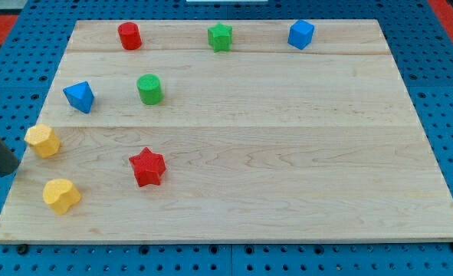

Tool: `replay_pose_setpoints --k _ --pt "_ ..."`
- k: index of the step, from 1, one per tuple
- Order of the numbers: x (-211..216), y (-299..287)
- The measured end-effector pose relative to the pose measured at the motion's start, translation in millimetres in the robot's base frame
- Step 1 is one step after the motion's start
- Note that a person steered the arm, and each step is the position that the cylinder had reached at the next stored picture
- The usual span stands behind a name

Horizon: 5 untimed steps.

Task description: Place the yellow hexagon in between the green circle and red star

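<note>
The yellow hexagon (43, 141) lies near the board's left edge. The green circle (149, 89) stands up and to its right, and the red star (147, 167) lies down and to its right. My tip (8, 170) is at the view's far left, just off the board's left edge, left of and slightly below the yellow hexagon, a small gap apart from it.
A yellow heart-like block (61, 195) lies at the lower left. A blue triangle-like block (79, 96) sits above the hexagon. A red cylinder (129, 36), a green star (220, 37) and a blue cube (301, 34) line the top edge of the wooden board (287, 153).
</note>
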State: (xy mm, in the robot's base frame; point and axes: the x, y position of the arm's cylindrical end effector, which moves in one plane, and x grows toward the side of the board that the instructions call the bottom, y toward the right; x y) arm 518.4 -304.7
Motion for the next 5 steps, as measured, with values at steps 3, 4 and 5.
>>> replay_pose_setpoints --k 3,4,5 --pt "-32.7 3.7" --pt "-51.1 30.8" --pt "-49.4 78.9"
